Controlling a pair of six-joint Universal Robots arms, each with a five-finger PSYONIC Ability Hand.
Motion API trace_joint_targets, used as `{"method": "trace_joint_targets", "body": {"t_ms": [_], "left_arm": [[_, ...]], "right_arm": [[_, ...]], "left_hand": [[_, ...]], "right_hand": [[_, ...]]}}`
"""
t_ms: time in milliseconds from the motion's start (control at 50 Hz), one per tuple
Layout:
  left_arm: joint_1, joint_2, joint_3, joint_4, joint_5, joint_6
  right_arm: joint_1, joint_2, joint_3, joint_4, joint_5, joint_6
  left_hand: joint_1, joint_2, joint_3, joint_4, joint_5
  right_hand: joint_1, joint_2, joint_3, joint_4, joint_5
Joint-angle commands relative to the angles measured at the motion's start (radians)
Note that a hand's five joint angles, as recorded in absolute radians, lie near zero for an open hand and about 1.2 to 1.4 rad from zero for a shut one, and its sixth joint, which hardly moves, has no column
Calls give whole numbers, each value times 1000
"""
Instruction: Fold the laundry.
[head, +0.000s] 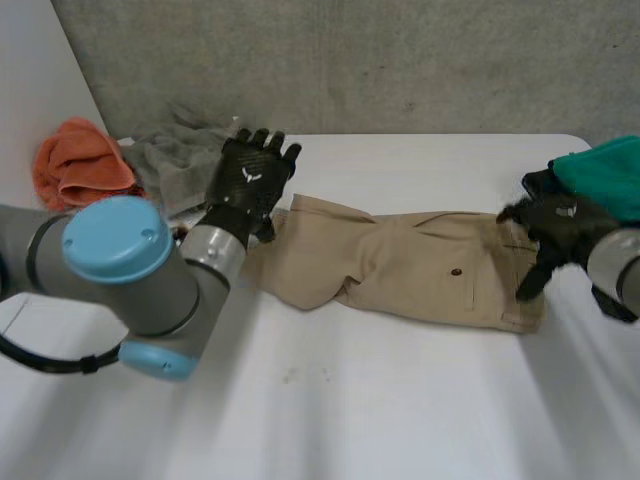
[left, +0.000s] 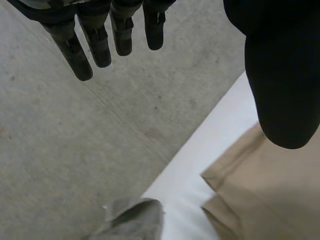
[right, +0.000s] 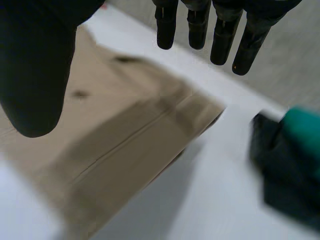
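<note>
Tan shorts (head: 400, 262) lie folded across the middle of the white table (head: 330, 410). My left hand (head: 250, 180) hovers over the shorts' leg end, fingers (left: 87, 42) straight and spread, thumb apart, holding nothing; the tan cloth (left: 270, 200) lies below the thumb. My right hand (head: 560, 230) is above the waistband end, fingers (right: 200, 25) straight, palm empty; the waistband (right: 150, 135) lies under it.
An orange cloth (head: 75, 160) and a grey garment (head: 175, 160) lie at the table's far left corner. A teal cloth (head: 605, 175) on a dark garment (right: 285, 170) sits at the right edge, close to my right hand. A grey wall stands behind the table.
</note>
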Motion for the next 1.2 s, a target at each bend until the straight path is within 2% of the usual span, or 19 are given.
{"method": "trace_joint_targets", "body": {"t_ms": [20,200,240,260,320,480,580,700,780,800,860,960,980,1040,1120,1140,1160,1180,1200], "left_arm": [[-6,36,-94,1,0,-54],[-3,24,-123,7,2,-54],[-1,24,-128,7,2,-56],[-1,24,-133,7,2,-54],[-1,24,-133,6,2,-54],[2,50,-134,4,-3,-54],[2,91,-153,-5,-3,-54],[5,139,-188,-5,-3,-54],[6,157,-203,-3,-3,-54],[8,162,-203,-3,-3,-56],[12,163,-200,1,-3,-56],[54,162,-179,7,-3,-57],[57,162,-173,7,-3,-57],[63,157,-145,7,-3,-63],[80,145,-102,6,-4,-105],[86,143,-90,6,-4,-115],[92,142,-78,3,-3,-128],[100,133,-47,-3,-3,-151],[101,124,-29,-3,-3,-161]], "right_arm": [[-25,11,121,-71,-35,15],[-28,122,121,-170,-21,6],[-29,139,115,-194,-18,1],[-38,145,114,-217,-18,-8],[-61,143,107,-251,-20,-29],[-135,116,92,-216,-26,-138],[-163,48,81,-115,-23,-320],[-177,14,43,-87,-35,-519],[-71,14,-18,-118,-64,-624],[13,24,-59,-145,-95,-661],[130,44,-113,-193,-153,-700],[300,166,-210,-280,-285,-737],[352,230,-237,-291,-334,-728],[411,316,-268,-296,-382,-723],[463,402,-317,-297,-397,-701],[468,412,-324,-297,-394,-688],[469,415,-328,-296,-394,-669],[472,416,-331,-297,-390,-614],[468,415,-333,-297,-388,-574]], "left_hand": [[-14,-29,-35,-29,-46],[-14,-29,-35,-29,-46],[-14,-29,-35,-29,-46],[-14,-29,-35,-29,-46],[-14,-29,-35,-29,-46],[-14,-29,-35,-29,-46],[-14,-29,-35,-29,-46],[-14,-29,-35,-29,-46],[-14,-29,-35,-29,-46],[-14,-29,-35,-29,-46],[-14,-29,-35,-29,-46],[-14,-29,-35,-29,-46],[-14,-29,-35,-29,-46],[-14,-29,-35,-29,-46],[-14,-29,-35,-29,-46],[-14,-29,-35,-29,-46],[-14,-29,-35,-29,-46],[-14,-29,-35,-29,-46],[-14,-29,-35,-29,-46]], "right_hand": [[64,43,51,31,32],[348,328,336,316,317],[539,518,526,506,507],[813,793,801,781,781],[1192,1172,1180,1160,1161],[1193,1173,1181,1161,1162],[1193,1173,1181,1161,1162],[1193,1173,1181,1161,1162],[1193,1173,1181,1161,1162],[1193,1173,1181,1161,1162],[1193,1173,1181,1161,1162],[1193,1173,1181,1161,1162],[1193,1173,1181,1161,1162],[1193,1173,1181,1161,1162],[1193,1173,1181,1161,1162],[1133,1113,1121,1101,1102],[848,828,836,816,816],[281,261,269,249,249],[206,186,193,173,174]]}}
